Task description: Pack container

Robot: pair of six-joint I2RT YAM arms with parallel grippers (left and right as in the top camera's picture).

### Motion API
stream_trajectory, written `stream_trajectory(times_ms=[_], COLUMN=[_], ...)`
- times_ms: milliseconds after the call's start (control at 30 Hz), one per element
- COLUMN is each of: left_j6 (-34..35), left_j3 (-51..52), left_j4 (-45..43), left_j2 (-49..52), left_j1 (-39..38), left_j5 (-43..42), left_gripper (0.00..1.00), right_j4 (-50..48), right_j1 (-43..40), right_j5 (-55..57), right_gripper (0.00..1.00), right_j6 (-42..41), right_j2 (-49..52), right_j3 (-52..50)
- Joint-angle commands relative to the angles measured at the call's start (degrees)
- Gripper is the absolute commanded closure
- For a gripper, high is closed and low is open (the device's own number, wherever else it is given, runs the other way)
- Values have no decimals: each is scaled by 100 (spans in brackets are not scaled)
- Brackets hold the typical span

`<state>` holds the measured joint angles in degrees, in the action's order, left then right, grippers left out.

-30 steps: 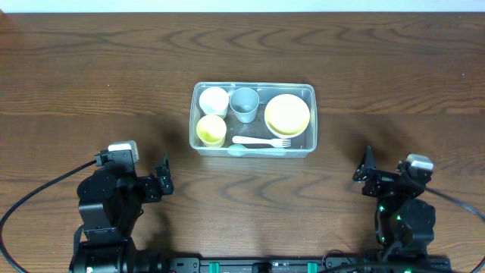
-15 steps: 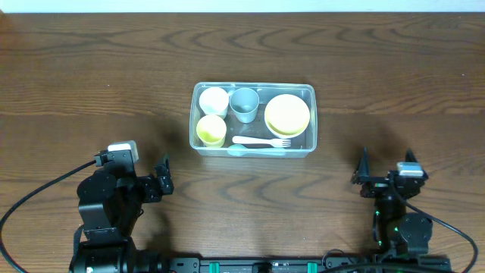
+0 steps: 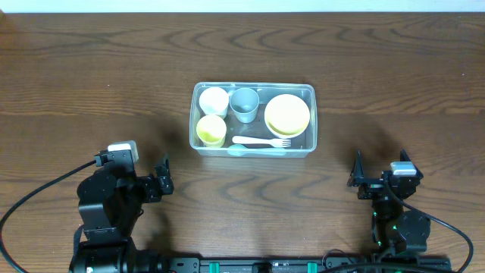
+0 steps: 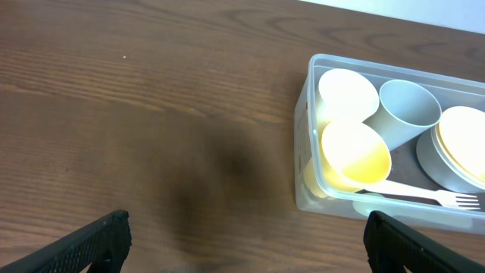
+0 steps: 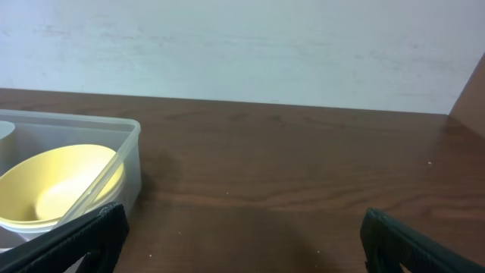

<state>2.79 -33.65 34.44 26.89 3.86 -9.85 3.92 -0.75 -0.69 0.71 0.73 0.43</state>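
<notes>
Clear rectangular plastic container (image 3: 192,121) with rounded corners, at the centre of the dark wooden table (image 3: 91,76). It holds a small white bowl (image 3: 214,99), a grey cup (image 3: 244,103), a small yellow bowl (image 3: 211,129), a wide yellow bowl (image 3: 287,114) and a white plastic fork (image 3: 261,141). Left gripper (image 4: 246,243) and right gripper (image 5: 242,239), jaws spread wide and empty, flank the container, well apart from it.

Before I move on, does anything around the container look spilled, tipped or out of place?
Nothing stands out: the container sits square on the table, the fork and yellow bowl lie inside it, and no spill shows.
</notes>
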Motion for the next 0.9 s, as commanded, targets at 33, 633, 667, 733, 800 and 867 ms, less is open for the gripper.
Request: stream_trajectory(times_ms=[33, 633, 667, 733, 800, 867], left_j6=[9, -214, -212, -214, -212, -214], left_j3=[13, 24, 63, 177, 396, 767], left_j4=[-22, 142, 195, 297, 267, 203], left_j2=[7, -7, -59, -184, -369, -656], left_j1=[-9, -9, -11, -9, -9, -9], left_j5=[92, 385, 389, 389, 389, 391], left_gripper=[2, 2, 2, 2, 2, 2], right_j4=[17, 17, 17, 17, 17, 17], right_j1=[-37, -37, -37, -37, -37, -37], right_j5=[-85, -85, -85, -85, -85, -85], right_gripper=[1, 1, 1, 1, 1, 1], right_j6=[109, 107, 109, 107, 109, 107], right_j2=[-35, -35, -35, -35, -35, -35], right_j3=[-13, -13, -13, -13, -13, -11])
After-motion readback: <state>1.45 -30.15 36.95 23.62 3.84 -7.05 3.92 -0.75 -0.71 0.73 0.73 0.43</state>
